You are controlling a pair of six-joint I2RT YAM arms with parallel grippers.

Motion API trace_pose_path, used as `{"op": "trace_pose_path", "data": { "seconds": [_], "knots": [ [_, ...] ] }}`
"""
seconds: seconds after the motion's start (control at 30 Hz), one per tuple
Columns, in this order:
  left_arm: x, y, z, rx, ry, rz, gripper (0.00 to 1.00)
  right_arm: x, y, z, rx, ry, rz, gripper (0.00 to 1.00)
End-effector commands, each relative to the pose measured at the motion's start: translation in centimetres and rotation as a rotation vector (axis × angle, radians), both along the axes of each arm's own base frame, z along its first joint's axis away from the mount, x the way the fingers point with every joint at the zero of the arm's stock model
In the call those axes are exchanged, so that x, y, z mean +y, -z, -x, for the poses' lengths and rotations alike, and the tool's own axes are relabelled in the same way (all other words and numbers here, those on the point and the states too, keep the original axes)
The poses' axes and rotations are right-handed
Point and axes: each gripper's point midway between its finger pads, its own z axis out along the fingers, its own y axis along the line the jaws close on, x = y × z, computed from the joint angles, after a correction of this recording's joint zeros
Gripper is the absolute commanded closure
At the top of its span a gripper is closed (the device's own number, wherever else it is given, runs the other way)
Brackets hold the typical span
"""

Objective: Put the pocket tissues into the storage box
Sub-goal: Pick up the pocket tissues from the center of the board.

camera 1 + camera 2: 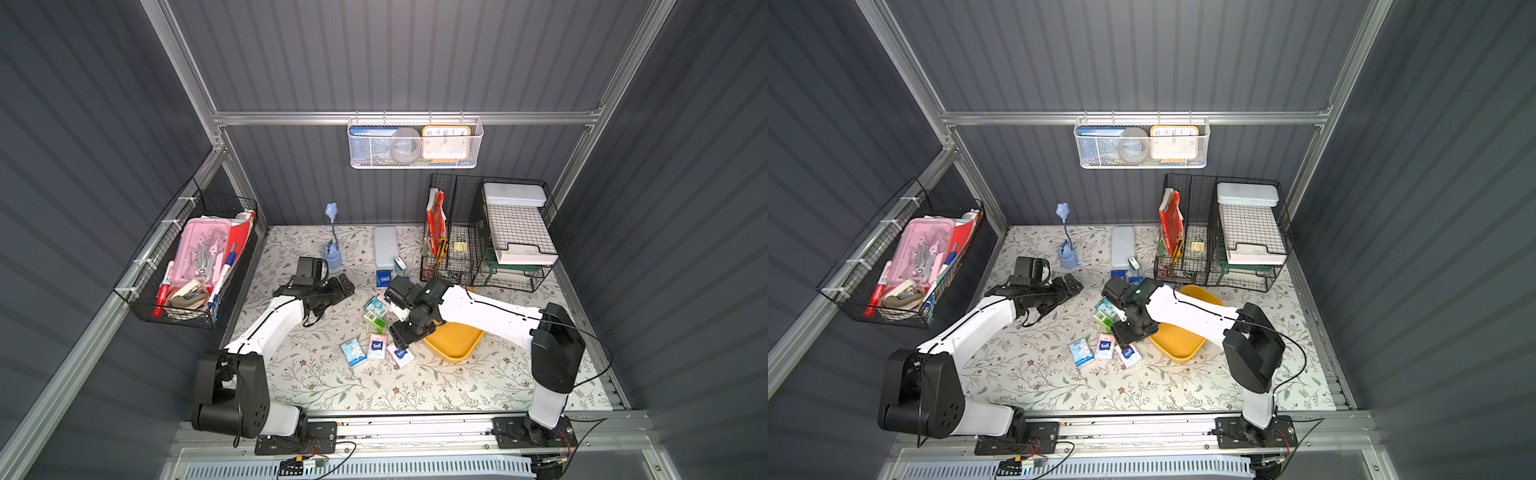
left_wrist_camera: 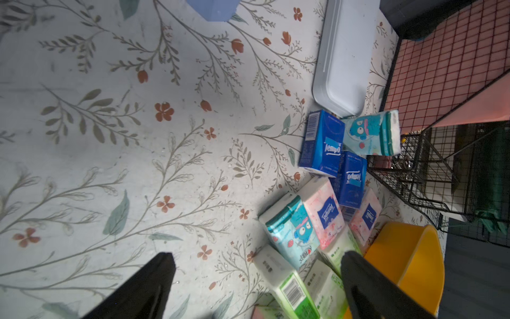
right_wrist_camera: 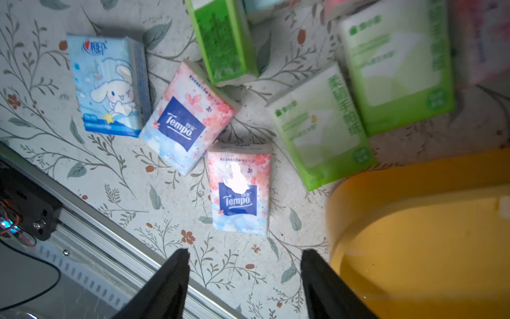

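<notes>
Packets of pocket tissues (image 1: 376, 347) lie scattered on the floral bench (image 1: 332, 386) in both top views, beside the yellow storage box (image 1: 455, 345), with the right tool (image 1: 401, 341) low over the packets nearest it and the left tool (image 1: 345, 284) close by. Left wrist view: the left tool (image 2: 256, 256) is spread wide and empty, packets clustered ahead of it next to the storage box (image 2: 414, 254). Right wrist view: the right tool (image 3: 244, 252) stands spread, pinching nothing, a pink packet (image 3: 238, 190) lying on the bench just ahead
</notes>
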Motion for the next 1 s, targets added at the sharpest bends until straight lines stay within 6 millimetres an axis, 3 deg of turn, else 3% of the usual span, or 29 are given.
{"op": "trace_pose_path", "data": {
  "seconds": [0.0,0.2,0.37,0.63,0.97],
  "knots": [
    [2.0,0.3,1.0,0.031,-0.043,-0.024,0.01,-0.1,1.1,0.7,0.010,-0.080,0.085,0.30],
    [4.0,0.2,1.1,0.037,-0.085,-0.021,0.01,0.4,3.0,0.3,-0.012,-0.083,0.157,0.30],
    [4.0,0.2,1.0,0.037,-0.082,-0.019,0.01,0.1,4.3,-0.2,-0.017,-0.076,0.196,0.24],
    [4.0,0.0,1.0,0.029,-0.079,-0.018,0.01,0.5,5.9,0.1,0.016,-0.087,0.202,0.24],
    [4.1,0.0,1.1,0.027,-0.080,-0.020,0.01,0.9,6.9,0.0,0.027,-0.088,0.207,0.31]
  ]
}}
